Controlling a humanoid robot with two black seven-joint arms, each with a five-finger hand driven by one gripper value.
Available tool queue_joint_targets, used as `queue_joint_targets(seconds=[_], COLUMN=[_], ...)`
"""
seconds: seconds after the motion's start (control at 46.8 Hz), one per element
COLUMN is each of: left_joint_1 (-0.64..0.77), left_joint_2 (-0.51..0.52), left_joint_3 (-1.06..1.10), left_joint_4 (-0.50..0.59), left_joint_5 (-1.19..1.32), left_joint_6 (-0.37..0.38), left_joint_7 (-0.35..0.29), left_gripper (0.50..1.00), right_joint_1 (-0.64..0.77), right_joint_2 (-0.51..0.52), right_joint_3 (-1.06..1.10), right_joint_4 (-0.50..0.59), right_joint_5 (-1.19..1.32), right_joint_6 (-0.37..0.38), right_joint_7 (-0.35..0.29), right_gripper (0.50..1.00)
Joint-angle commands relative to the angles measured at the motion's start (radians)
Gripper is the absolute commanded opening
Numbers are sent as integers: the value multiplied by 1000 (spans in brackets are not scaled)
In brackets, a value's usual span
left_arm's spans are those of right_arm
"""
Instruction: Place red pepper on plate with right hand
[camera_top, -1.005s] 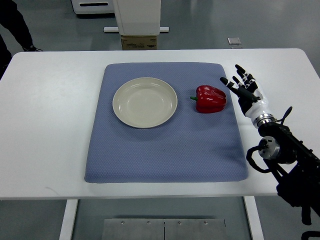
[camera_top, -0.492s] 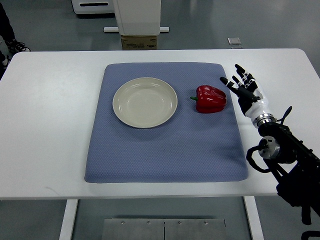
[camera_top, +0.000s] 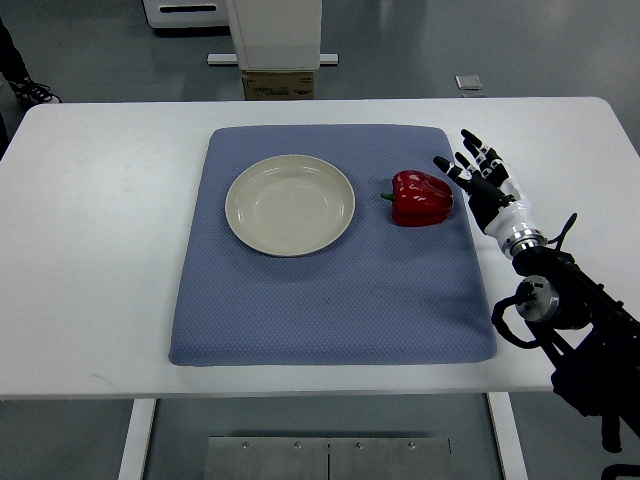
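White table (camera_top: 100, 250) is carrying a blue mat (camera_top: 330, 300), pepper (camera_top: 421, 197) sitting on it just right of the plate (camera_top: 290, 204), right hand (camera_top: 483, 182) hovering beside the pepper, fingers spread, gripping nothing.

The red pepper (camera_top: 421, 198) in front of me is glossy and blocky, lying on its side on the blue mat (camera_top: 330, 300), its short green stem pointing toward the plate (camera_top: 290, 205). The plate is round, shallow, cream-coloured and empty, resting flat on the same mat. The pepper lies just beside the plate's right rim, not touching it.
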Motion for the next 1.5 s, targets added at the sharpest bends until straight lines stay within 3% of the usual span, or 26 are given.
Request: queue_joint_targets(seconds=[0.0, 0.898, 1.112, 1.347, 1.475], left_joint_1=[0, 0, 0, 0, 0], left_joint_2=[0, 0, 0, 0, 0], left_joint_3=[0, 0, 0, 0, 0], left_joint_4=[1, 1, 1, 1, 1], left_joint_5=[0, 0, 0, 0, 0], left_joint_6=[0, 0, 0, 0, 0], left_joint_7=[0, 0, 0, 0, 0], left_gripper=[1000, 1000, 1000, 1000, 1000], right_joint_1=[-2, 8, 35, 100, 136], right_joint_2=[1, -1, -14, -109, -152], right_joint_3=[1, -1, -45, -177, -258], right_joint_4=[0, 0, 0, 0, -2], right_joint_5=[0, 41, 34, -25, -106], right_joint_6=[0, 0, 43, 43, 41], right_joint_7=[0, 0, 0, 5, 52], right_gripper=[1000, 1000, 1000, 998, 995])
